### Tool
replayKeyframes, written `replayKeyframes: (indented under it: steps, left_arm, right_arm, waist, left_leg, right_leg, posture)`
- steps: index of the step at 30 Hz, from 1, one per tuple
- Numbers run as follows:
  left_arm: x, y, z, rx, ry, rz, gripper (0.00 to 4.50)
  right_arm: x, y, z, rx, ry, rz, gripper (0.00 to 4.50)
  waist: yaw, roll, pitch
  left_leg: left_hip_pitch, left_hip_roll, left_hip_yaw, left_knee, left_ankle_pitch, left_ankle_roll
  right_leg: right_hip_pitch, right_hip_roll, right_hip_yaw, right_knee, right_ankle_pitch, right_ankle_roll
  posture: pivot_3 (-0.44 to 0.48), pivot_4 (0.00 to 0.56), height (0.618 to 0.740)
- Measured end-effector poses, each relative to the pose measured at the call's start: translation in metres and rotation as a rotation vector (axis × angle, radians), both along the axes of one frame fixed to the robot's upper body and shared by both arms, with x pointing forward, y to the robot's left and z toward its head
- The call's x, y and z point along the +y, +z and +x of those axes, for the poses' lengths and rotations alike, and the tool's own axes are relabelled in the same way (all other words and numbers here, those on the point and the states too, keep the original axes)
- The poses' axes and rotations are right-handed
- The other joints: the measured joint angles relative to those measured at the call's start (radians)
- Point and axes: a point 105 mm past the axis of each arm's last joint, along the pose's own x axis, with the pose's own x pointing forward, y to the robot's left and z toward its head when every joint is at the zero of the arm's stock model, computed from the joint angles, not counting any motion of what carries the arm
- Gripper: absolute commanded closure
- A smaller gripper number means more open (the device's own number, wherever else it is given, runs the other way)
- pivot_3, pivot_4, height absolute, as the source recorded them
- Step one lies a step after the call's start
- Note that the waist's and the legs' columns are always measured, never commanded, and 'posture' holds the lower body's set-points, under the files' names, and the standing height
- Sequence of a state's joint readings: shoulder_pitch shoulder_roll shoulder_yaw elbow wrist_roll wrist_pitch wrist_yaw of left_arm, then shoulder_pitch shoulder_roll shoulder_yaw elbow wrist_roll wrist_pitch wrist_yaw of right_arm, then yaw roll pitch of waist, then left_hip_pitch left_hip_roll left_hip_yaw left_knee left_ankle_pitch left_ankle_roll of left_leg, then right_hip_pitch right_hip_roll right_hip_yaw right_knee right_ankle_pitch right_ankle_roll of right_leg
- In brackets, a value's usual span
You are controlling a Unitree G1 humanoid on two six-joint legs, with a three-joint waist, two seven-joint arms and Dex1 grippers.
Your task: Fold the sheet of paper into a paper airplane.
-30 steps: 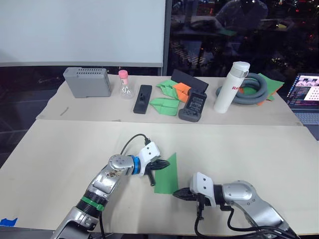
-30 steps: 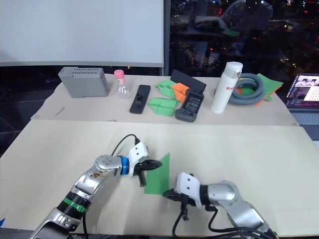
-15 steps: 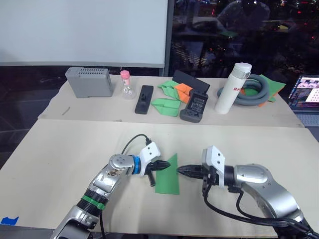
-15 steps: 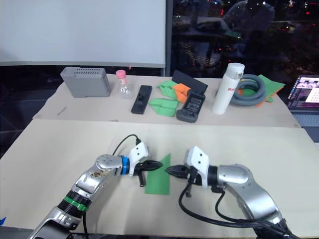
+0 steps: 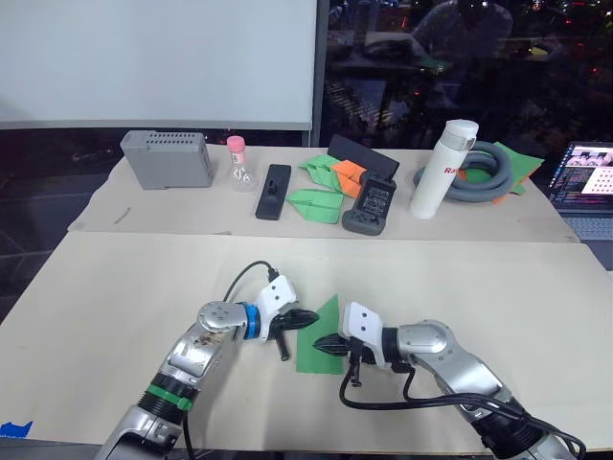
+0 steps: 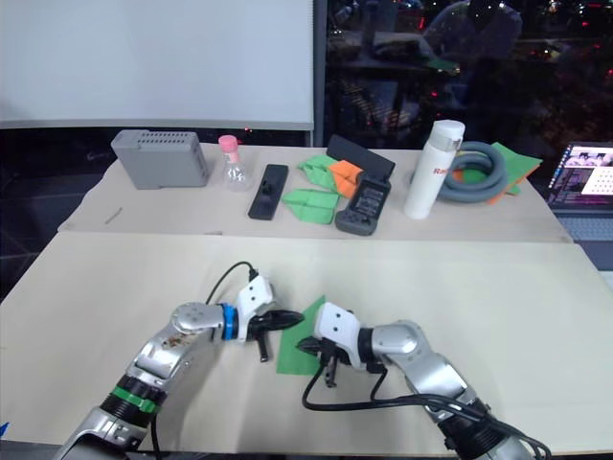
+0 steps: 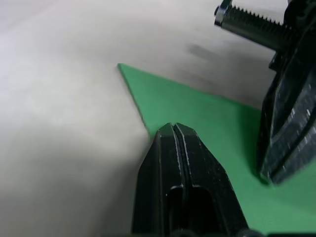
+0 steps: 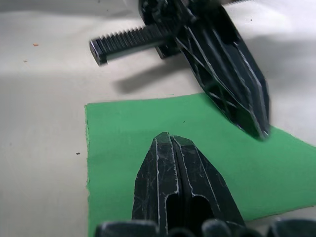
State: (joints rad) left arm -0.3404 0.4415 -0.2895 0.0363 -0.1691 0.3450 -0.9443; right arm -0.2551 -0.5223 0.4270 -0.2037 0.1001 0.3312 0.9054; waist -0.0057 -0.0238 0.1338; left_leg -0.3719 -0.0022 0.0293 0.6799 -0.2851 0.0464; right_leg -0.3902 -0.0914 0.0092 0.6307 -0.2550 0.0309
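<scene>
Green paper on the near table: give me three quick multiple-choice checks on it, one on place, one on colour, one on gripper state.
1. Where does the green paper lie?
A. between the two grippers
B. beside the white bottle
C. on the grey box

2. What colour is the wedge among the folded papers on the far table?
A. blue
B. orange
C. red

3. How are the fingers of the left gripper?
A. wide open
B. shut together
C. shut on a pen

Answers: 1 A, the left gripper and the right gripper flank it; 2 B, the orange wedge; 3 B, the left wrist view shows the fingers pressed together.
</scene>
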Motion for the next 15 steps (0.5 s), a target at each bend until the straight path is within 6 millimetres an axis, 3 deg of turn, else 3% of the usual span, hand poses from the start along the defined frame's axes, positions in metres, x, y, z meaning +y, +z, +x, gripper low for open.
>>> replayKeyframes:
  steps: [7, 15]
  left_arm:
    - [0.000, 0.000, 0.002, 0.011, -0.017, 0.010, 4.50]
    - [-0.019, 0.002, 0.022, -0.005, -0.043, 0.007, 4.50]
  right_arm:
    - [-0.001, -0.001, -0.001, 0.010, -0.016, 0.010, 4.47]
    - [-0.002, -0.004, -0.005, 0.051, -0.073, 0.063, 4.47]
  waist:
    - [0.000, 0.000, 0.000]
    - [0.007, 0.000, 0.000]
  left_leg:
    - [0.001, 0.000, 0.000, 0.000, 0.000, 0.000]
    - [0.001, -0.001, 0.000, 0.000, 0.000, 0.000]
  right_leg:
    - [0.001, -0.001, 0.000, 0.000, 0.000, 0.000]
    - [0.002, 0.000, 0.000, 0.000, 0.000, 0.000]
  posture:
    - [0.000, 0.150, 0.740]
    - [0.000, 0.150, 0.740]
